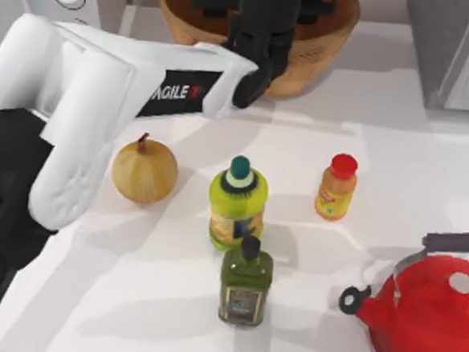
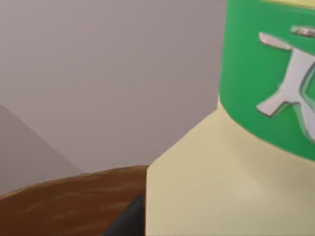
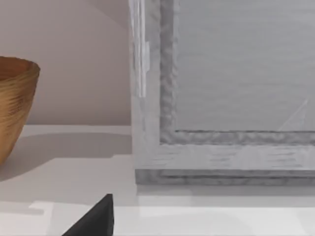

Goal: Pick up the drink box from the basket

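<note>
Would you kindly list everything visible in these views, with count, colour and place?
basket: 1, tan-brown, table's far edge, centre
drink box: 1, cream with green label, close to the left wrist camera, above the basket rim
onion: 1, golden, left of centre
yellow-green bottle: 1, teal cap, centre
dark green bottle: 1, black cap, near centre
orange bottle: 1, red cap, right of centre
kettle: 1, red, near right
left end effector: 1, black, over the basket

The top camera is looking down over the wicker basket (image 1: 324, 49); both wrist cameras are sharing it, the left pressing closest.
</note>
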Controlling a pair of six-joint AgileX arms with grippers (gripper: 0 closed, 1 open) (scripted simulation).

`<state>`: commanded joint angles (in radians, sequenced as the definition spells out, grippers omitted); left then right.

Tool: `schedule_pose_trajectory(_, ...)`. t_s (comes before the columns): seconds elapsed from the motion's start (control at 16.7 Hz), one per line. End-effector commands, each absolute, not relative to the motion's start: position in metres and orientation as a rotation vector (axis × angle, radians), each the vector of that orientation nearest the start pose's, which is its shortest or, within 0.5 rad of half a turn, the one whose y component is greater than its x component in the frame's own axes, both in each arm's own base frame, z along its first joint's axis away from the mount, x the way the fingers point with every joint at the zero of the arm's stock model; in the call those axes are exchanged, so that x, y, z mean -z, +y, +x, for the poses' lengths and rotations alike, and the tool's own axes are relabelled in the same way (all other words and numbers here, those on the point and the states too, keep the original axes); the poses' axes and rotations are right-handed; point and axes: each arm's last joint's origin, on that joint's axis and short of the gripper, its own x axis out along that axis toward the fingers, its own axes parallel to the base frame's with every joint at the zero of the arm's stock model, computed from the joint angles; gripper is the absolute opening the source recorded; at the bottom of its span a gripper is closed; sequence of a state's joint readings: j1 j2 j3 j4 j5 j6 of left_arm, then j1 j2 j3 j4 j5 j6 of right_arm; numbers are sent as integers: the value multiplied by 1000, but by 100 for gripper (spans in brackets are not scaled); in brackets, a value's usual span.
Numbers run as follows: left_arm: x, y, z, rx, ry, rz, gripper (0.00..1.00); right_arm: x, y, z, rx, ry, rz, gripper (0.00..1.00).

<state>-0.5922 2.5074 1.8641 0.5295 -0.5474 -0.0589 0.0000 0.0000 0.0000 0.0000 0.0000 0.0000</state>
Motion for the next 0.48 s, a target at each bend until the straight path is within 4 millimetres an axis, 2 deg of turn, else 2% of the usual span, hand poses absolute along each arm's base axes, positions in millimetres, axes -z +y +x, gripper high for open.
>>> schedule_pose_trajectory(0.18,-176,-297,486,8,97,-5,0,-160,-1,106,0,0,0,100)
schedule_pose_trajectory(0.48,-250,-298,486,9,123,10,0,-160,-1,106,0,0,0,100)
